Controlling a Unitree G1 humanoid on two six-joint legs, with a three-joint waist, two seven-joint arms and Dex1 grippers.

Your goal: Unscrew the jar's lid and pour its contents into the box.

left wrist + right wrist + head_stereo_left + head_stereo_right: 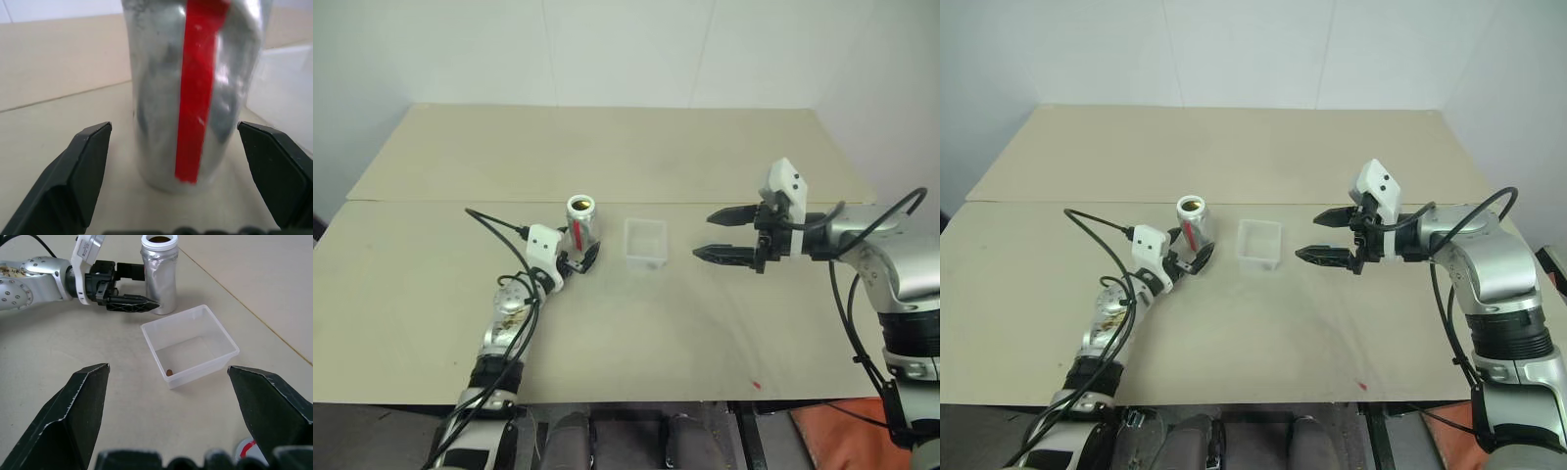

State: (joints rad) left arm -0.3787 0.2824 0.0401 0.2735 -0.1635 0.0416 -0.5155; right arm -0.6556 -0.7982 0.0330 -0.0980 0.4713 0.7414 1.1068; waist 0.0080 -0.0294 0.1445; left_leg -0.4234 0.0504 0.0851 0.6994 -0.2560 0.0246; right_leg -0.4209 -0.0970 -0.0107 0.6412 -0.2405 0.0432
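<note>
The jar [581, 223] is uncapped and stood upright beside the box [645, 242]; pouring appears done. Both the left pincer [579, 260] and right pincer [724, 235] are spread apart, empty.

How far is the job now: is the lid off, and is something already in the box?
Done: the jar stands upright on the table with its mouth open, no cap on it. One small brown piece lies in the box, so some pouring looks done. In hand: nothing; the left gripper is open around the jar without touching, and the right gripper is open and empty. Left: whether anything remains inside the jar cannot be seen.
</note>
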